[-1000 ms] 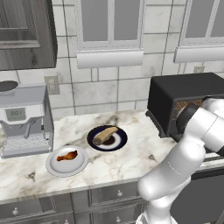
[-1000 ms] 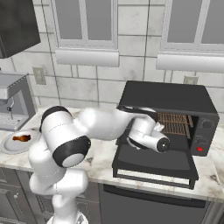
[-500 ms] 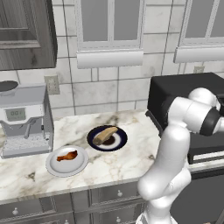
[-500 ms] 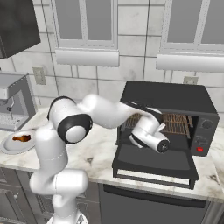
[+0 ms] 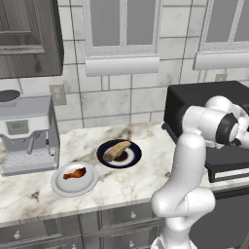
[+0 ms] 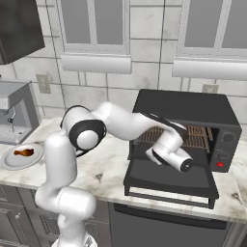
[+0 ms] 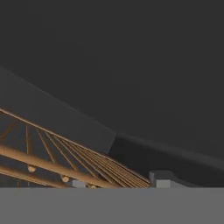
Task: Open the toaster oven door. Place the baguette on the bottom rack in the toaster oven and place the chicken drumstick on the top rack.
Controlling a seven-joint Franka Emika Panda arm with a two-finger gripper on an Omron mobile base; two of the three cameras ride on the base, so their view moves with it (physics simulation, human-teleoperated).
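Orange-tinted wire of a rack (image 7: 57, 162) sits right under the hand camera, so the gripper (image 6: 185, 166) is at the toaster oven (image 6: 193, 108) mouth, above the lowered toaster oven door (image 6: 169, 176). Can't tell from the frames whether the fingers are spread or pressed together; nothing visible between them. In the right base view the hand hangs in front of the two wire shelves, the top rack (image 6: 200, 131) just behind it; which rack the hand view is looking at I can't say. Door is flat down, hinged at the front, so step one looks done. Both racks look bare. Baguette (image 5: 116, 150) is on the dark plate (image 5: 133, 156) mid-counter, well apart from the oven. Chicken drumstick (image 5: 75, 173) is on the white plate (image 5: 61, 182) just beside the coffee machine (image 5: 26, 131). My read: one step of three finished. Left: pick baguette, load the bottom shelf; pick drumstick, load the top one. Arm has to clear the door and swing left first.
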